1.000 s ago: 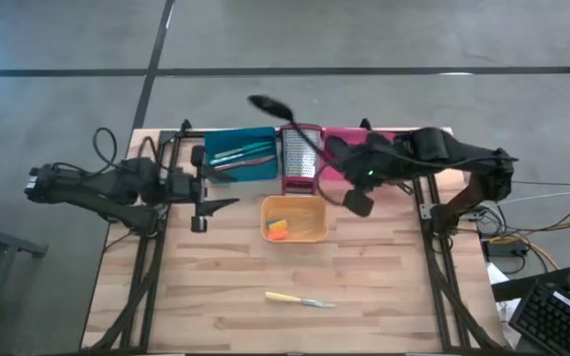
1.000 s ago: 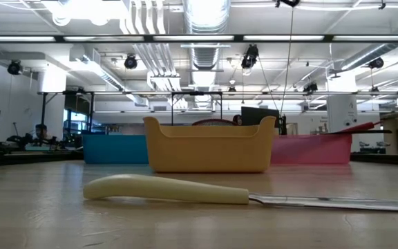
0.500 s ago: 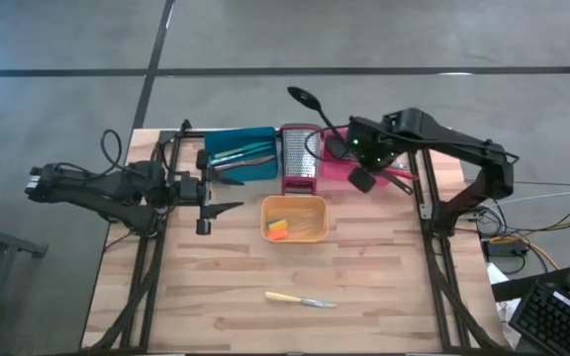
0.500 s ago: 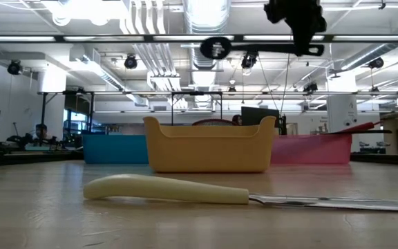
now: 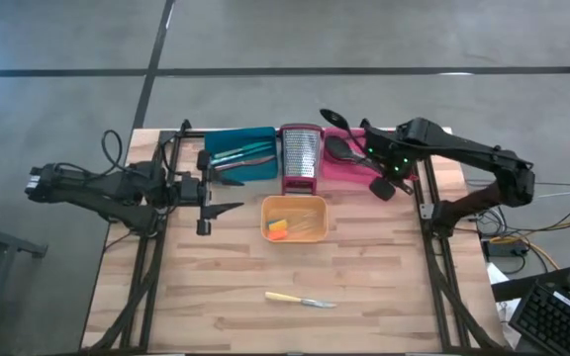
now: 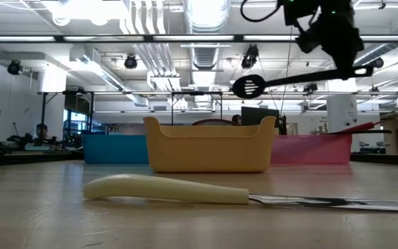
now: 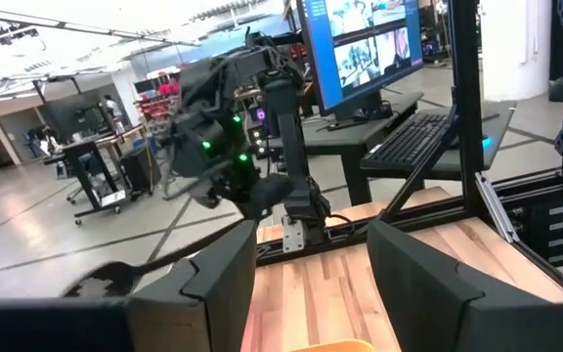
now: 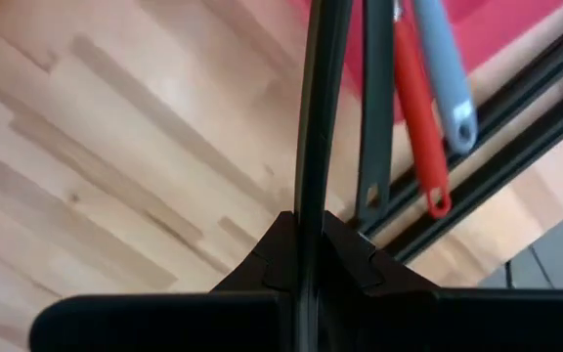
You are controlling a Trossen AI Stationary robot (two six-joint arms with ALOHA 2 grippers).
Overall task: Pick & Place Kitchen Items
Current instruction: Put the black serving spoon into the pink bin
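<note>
1. Black handle first, from the high view: my right gripper (image 5: 385, 184) is clamped on the long black spoon (image 5: 349, 132), holding it above the pink tray (image 5: 341, 170) at the table's far edge. My left gripper (image 5: 204, 203) waits beside the teal tray (image 5: 255, 138), fingers spread.
2. Low view: the spoon (image 6: 282, 81) hangs level in the air, above the pink tray; a cream-handled knife (image 6: 168, 189) lies on the wood in front.
3. Left wrist view: my left fingers (image 7: 218, 284) stand apart with nothing between them.
4. Right wrist view: my fingers pinch the black handle (image 8: 321, 108) over red and grey tools (image 8: 413, 93) lying in the pink tray.
</note>
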